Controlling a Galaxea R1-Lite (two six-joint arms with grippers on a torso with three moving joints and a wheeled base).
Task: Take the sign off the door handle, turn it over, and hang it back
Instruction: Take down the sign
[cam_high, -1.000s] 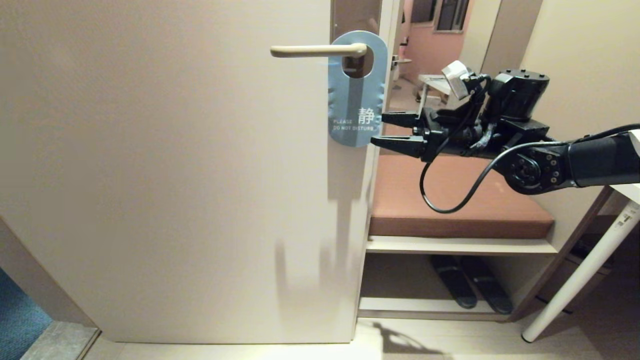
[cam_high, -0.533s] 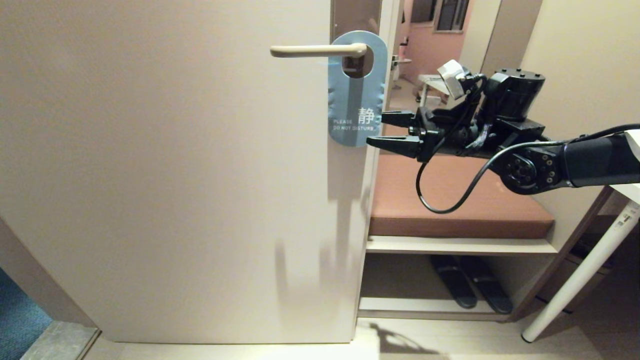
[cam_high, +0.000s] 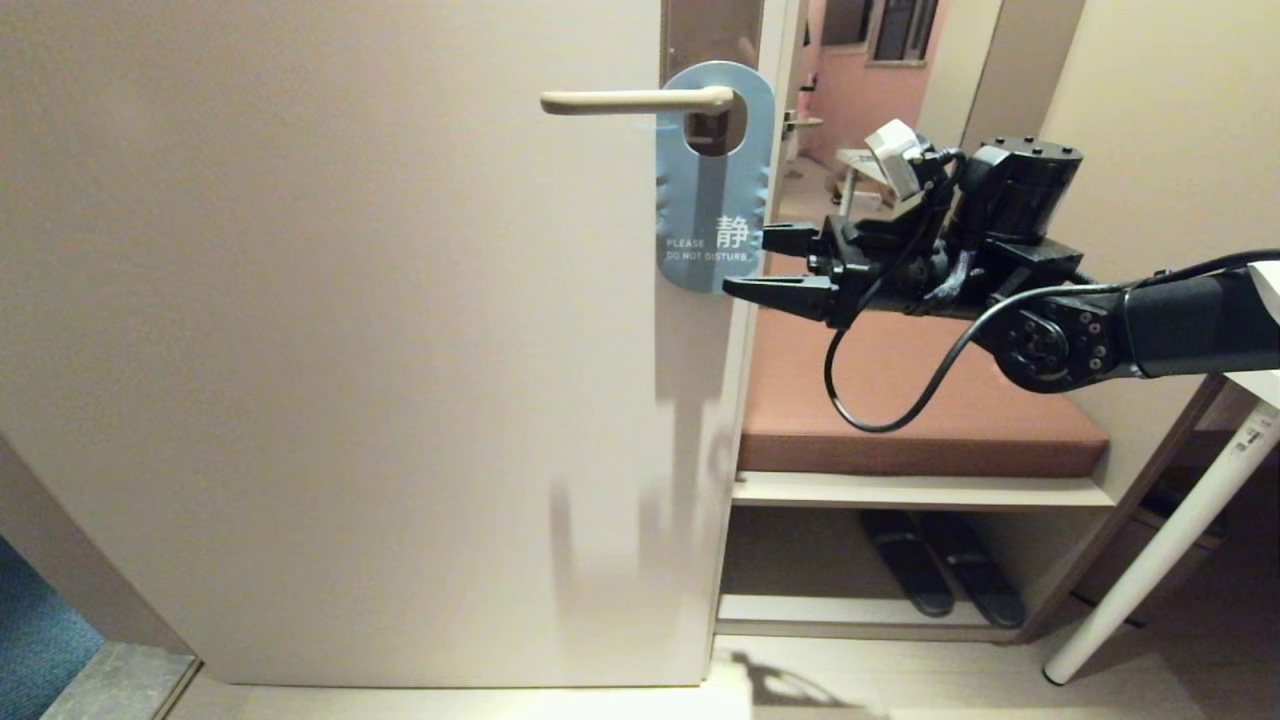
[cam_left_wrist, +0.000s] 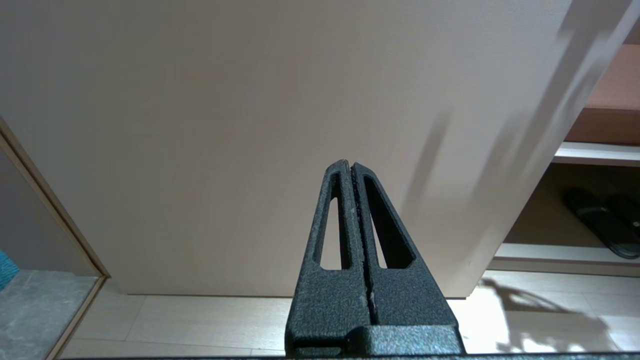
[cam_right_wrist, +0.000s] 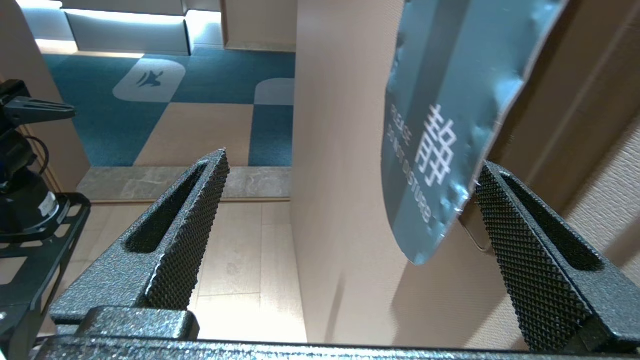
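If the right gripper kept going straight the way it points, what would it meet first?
Most likely the lower end of the sign: the open right gripper points at it, fingers almost straddling it, though depth is unclear.

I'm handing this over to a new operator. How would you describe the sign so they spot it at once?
Find the large pale beige door; near its right edge a slim cream lever door handle sticks out. Hanging from it by a large hole is the flat blue-grey oblong sign with rounded ends. It alone carries white lettering: "PLEASE DO NOT DISTURB" and a Chinese character.
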